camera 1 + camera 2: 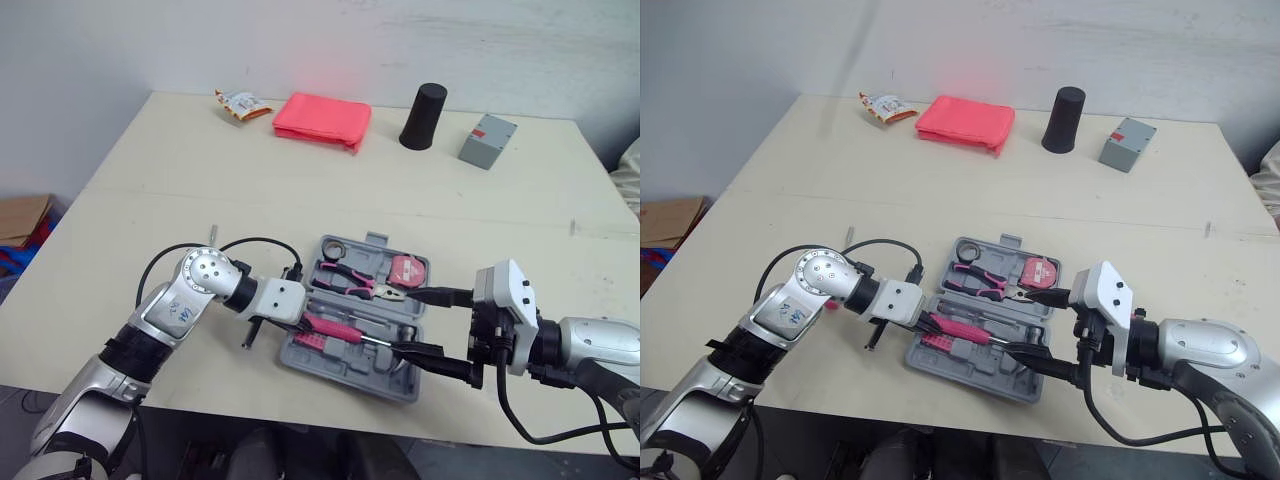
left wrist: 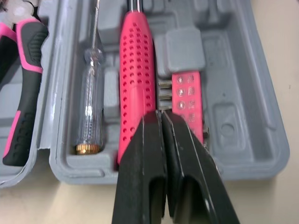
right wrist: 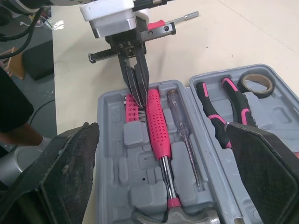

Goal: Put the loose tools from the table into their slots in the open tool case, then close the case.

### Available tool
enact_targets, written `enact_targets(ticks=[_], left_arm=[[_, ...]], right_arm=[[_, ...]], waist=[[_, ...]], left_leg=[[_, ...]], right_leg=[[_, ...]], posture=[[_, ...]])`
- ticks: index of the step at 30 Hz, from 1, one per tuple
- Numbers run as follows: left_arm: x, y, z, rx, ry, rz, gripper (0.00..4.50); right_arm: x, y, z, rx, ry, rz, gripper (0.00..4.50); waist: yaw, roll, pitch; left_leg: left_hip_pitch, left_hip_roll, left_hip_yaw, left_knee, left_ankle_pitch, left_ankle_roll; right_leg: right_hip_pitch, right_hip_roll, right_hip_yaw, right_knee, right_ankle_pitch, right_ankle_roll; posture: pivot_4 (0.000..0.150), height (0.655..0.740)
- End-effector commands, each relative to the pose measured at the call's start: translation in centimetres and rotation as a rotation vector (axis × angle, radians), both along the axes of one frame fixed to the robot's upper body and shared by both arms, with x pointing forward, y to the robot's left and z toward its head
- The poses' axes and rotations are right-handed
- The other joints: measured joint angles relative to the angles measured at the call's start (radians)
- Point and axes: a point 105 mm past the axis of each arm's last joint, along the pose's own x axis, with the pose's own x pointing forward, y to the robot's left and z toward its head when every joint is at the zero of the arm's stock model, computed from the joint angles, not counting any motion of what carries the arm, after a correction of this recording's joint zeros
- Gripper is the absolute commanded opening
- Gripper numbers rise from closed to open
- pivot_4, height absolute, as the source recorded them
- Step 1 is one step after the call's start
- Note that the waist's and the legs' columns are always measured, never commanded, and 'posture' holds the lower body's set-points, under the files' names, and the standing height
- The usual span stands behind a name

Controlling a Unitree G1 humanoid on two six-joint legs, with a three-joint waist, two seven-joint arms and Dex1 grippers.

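Seemingly near done: a pink-handled screwdriver lies loose on the beige table (image 1: 150,180), the left gripper (image 2: 159,116) — fingers together — rests its tips against the pink perforated hammer handle (image 2: 135,70) seated in the open grey plastic tool case (image 1: 345,372), and the right gripper (image 1: 402,321), fingers apart, hovers at its right edge, lid not yet shut.

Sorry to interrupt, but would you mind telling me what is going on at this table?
The robot is packing an open grey tool case on the table. Its left gripper, fingers shut, has its tips down in the case between the pink hammer handle and the pink bit holder. Its right gripper hangs open over the case's other end. Pliers, a tape roll and a tape measure sit in the other half. The case is not yet closed.
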Motion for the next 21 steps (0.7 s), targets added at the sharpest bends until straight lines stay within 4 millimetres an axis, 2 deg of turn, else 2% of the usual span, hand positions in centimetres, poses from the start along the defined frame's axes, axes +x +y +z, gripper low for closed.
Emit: enact_targets(ticks=[1, 3, 6, 11, 15, 16, 18, 21], left_arm=[[0.1, 1.2, 3.6, -0.19, 0.079, 0.115, 0.07], [0.1, 2.6, 4.7, -0.28, 0.12, 0.227, 0.07], [-0.6, 6.2, 5.8, -0.425, 0.199, 0.47, 0.07], [-1.8, 13.4, 4.6, -0.56, 0.19, 0.967, 2.2], [-3.9, 18.9, 3.3, -0.552, 0.127, 1.255, 4.16], [-4.3, 20.1, 3.3, -0.552, 0.109, 1.318, 4.45], [-4.6, 21.9, 3.5, -0.551, 0.062, 1.422, 4.45], [-4.7, 22.5, 3.7, -0.512, 0.005, 1.459, 4.45]], right_arm=[[0.0, -0.5, 0.5, 0.004, -0.03, -0.028, 4.5], [-0.2, -1.7, 0.5, 0.001, -0.028, -0.088, 4.5], [-1.1, -4.6, 0.5, 0.0, 0.002, -0.206, 4.5], [-2.0, -9.9, 0.1, 0.001, 0.054, -0.412, 4.5], [-2.2, -14.4, -0.1, 0.011, 0.065, -0.603, 4.5], [-2.3, -15.2, -0.2, 0.017, 0.067, -0.639, 4.5], [-3.0, -16.1, -1.0, 0.014, 0.088, -0.674, 4.5], [-3.9, -16.8, -1.8, 0.01, 0.112, -0.708, 4.5]], waist=[[0.002, -0.001, 0.002], [0.006, -0.001, 0.002], [0.007, -0.001, 0.002], [0.006, -0.003, 0.003], [0.005, -0.011, 0.007], [0.005, -0.012, 0.008], [0.009, -0.013, 0.008], [0.015, -0.013, 0.008]], left_leg=[[-0.001, 0.0, 0.0, 0.0, 0.0, 0.0], [-0.004, 0.0, -0.001, 0.0, 0.0, 0.0], [-0.006, 0.0, -0.001, 0.0, 0.0, 0.0], [-0.006, 0.0, -0.002, 0.0, -0.003, -0.001], [-0.002, 0.0, -0.003, -0.001, -0.005, 0.001], [-0.002, 0.0, -0.003, -0.001, -0.005, 0.002], [-0.002, 0.0, -0.003, -0.001, -0.007, 0.004], [-0.002, -0.001, -0.003, -0.002, -0.01, 0.001]], right_leg=[[-0.001, 0.0, 0.0, 0.0, 0.0, 0.0], [-0.003, 0.0, -0.001, 0.0, 0.0, 0.0], [-0.003, -0.001, -0.001, -0.003, -0.001, 0.001], [-0.001, 0.0, -0.001, -0.007, -0.002, 0.002], [0.002, -0.001, -0.001, -0.007, -0.001, 0.0], [0.002, -0.001, -0.001, -0.007, 0.0, 0.0], [0.002, -0.002, -0.001, -0.008, 0.001, -0.001], [0.002, -0.002, -0.002, -0.008, 0.0, -0.002]], posture=[[0.15, 0.7348], [0.15, 0.7348], [0.15, 0.7348], [0.15, 0.7348], [0.15, 0.7348], [0.15, 0.7348], [0.15, 0.7348], [0.15, 0.7348]])
